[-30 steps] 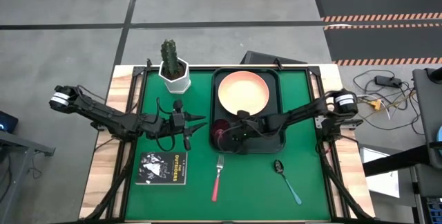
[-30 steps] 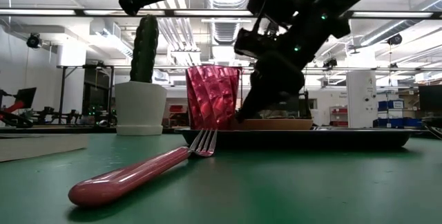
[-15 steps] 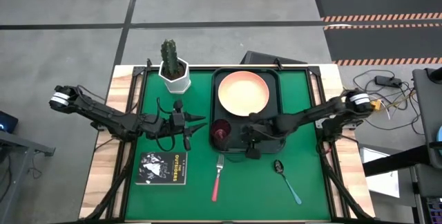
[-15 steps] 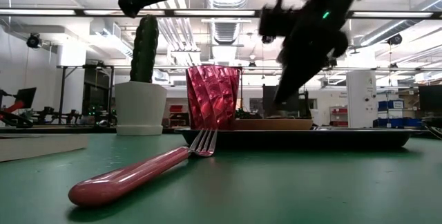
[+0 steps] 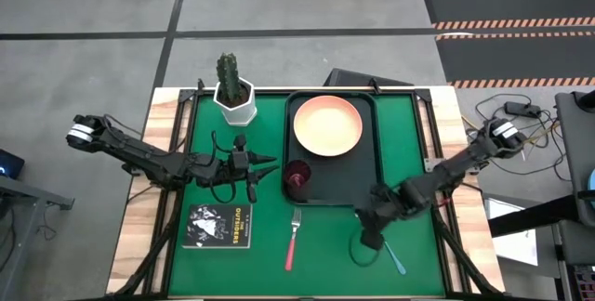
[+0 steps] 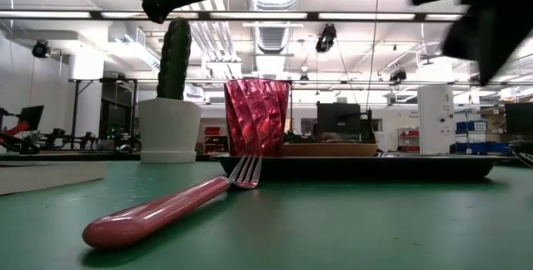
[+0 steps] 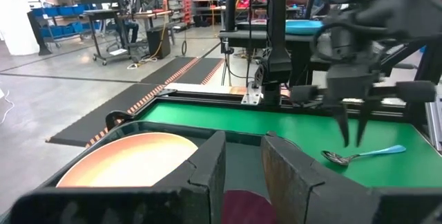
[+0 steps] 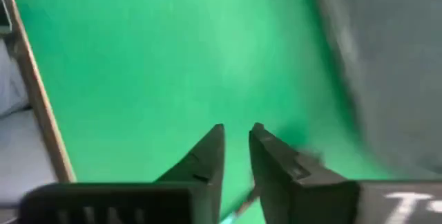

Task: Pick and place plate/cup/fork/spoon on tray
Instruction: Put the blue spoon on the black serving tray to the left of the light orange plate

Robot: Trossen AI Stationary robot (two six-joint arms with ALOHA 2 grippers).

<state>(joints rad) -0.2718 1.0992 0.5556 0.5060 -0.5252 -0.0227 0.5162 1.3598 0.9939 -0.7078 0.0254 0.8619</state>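
Your right gripper [image 5: 370, 236] has left the cup [image 5: 297, 175] standing on the tray [image 5: 372, 192] beside the plate [image 5: 327, 124] and swung out over the spoon [image 5: 389, 248], so cup's done and spoon looks next. Its fingers sit a narrow gap apart, holding nothing; the spoon lies on the mat right under it. Fork [image 5: 293, 240] still off-tray; left gripper [image 5: 261, 170] waits beside the tray.

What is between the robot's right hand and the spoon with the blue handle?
Nothing visible. The right hand hovers right over the blue-handled metal spoon, which lies alone on the green table mat beside the dark rectangular tray.
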